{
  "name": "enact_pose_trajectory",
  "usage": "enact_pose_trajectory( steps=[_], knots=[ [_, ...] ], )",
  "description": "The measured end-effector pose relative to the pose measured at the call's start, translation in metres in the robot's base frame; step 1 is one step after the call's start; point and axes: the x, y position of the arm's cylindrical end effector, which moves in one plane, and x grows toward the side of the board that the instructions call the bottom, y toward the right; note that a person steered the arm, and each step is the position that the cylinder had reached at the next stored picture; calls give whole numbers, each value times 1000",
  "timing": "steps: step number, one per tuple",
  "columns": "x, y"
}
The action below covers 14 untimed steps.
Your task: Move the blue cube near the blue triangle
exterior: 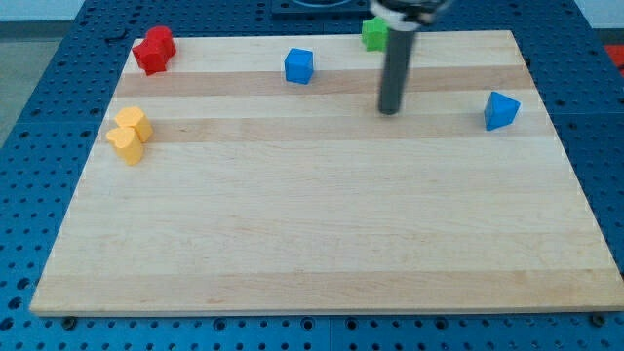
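Observation:
The blue cube (299,65) sits near the view's top, left of centre. The blue triangle (501,110) lies at the view's right, in the upper part of the board. My tip (390,109) stands on the board between them, to the right of and a little below the blue cube, and well to the left of the blue triangle. It touches neither block.
A green block (372,33) stands at the top edge, partly behind the rod. Two red blocks (154,50) sit together at the top left corner. Two yellow blocks (130,135) sit together at the left edge. The wooden board (322,244) lies on a blue pegboard.

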Motion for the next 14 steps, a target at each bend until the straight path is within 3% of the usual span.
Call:
enact_pose_trajectory(
  steps=[2, 4, 8, 12, 14],
  knots=[
    [-59, -138],
    [-122, -199],
    [-99, -106],
    [9, 6],
    [39, 28]
  ],
)
